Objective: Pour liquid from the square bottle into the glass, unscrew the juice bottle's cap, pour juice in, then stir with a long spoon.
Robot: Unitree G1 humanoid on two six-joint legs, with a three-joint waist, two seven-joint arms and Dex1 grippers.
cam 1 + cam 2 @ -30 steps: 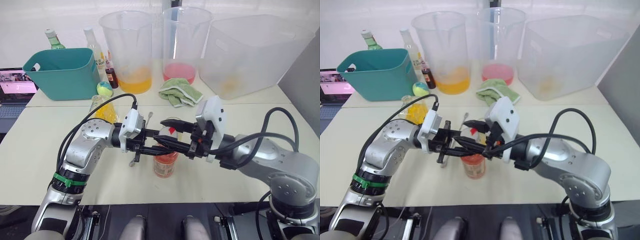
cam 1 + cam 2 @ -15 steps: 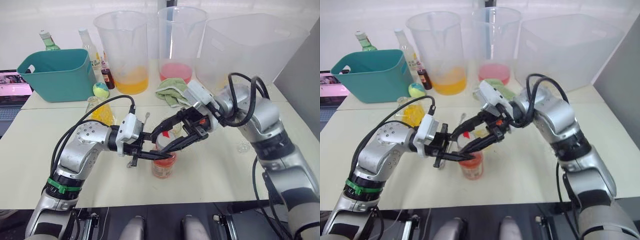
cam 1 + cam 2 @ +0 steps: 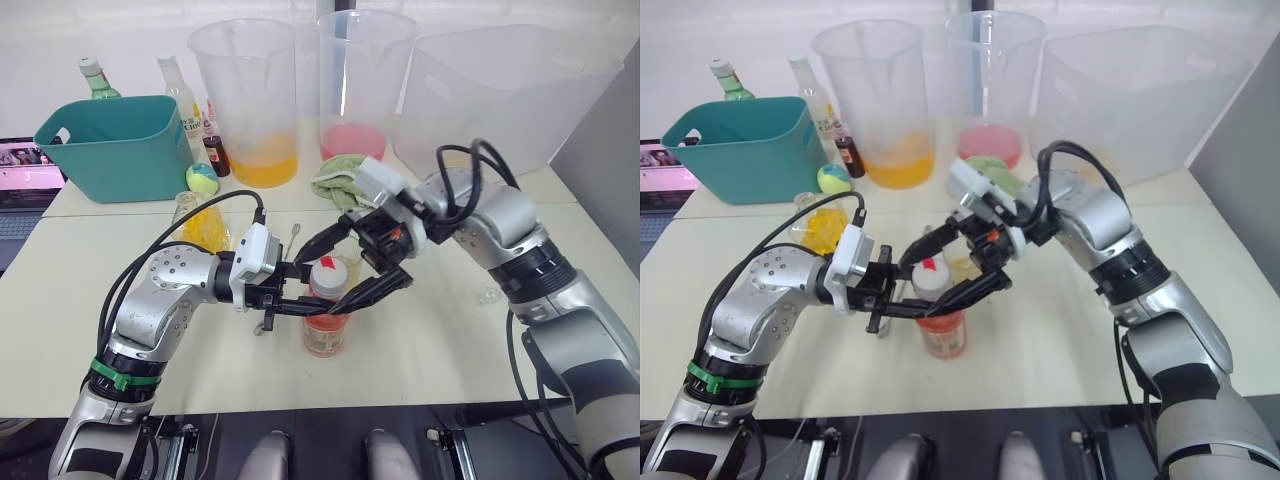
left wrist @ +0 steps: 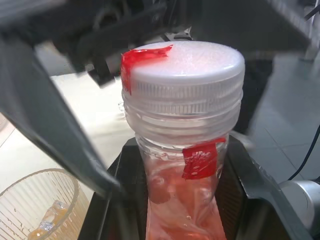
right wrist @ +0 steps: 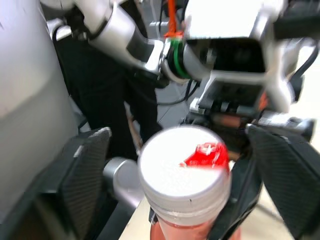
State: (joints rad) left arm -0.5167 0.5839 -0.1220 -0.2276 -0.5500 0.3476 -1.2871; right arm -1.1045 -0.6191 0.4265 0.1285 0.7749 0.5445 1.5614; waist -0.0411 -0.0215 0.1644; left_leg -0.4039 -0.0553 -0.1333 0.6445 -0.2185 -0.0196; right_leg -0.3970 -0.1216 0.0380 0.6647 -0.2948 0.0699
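1. Far left of your table: teal bin (image 3: 120,140), with a green glass bottle (image 3: 97,78) and a tall clear bottle (image 3: 183,92) behind it.
2. Square bottle (image 3: 205,222): yellow liquid inside, standing just in front of the bin.
3. Your left gripper (image 3: 300,297): fingers clamped on the neck of the juice bottle (image 3: 328,318), just under the cap, holding it upright at table centre.
4. Long spoon (image 3: 281,279): lying flat behind the left gripper.
5. Cap (image 4: 183,64): white with a red mark, seated on the bottle.
6. Glass (image 3: 349,263): just behind the juice bottle.
7. Your right gripper (image 3: 345,268): fingers spread wide, straddling the cap without touching it.
8. Back row: two pitchers (image 3: 250,80) and a green cloth (image 3: 335,183).
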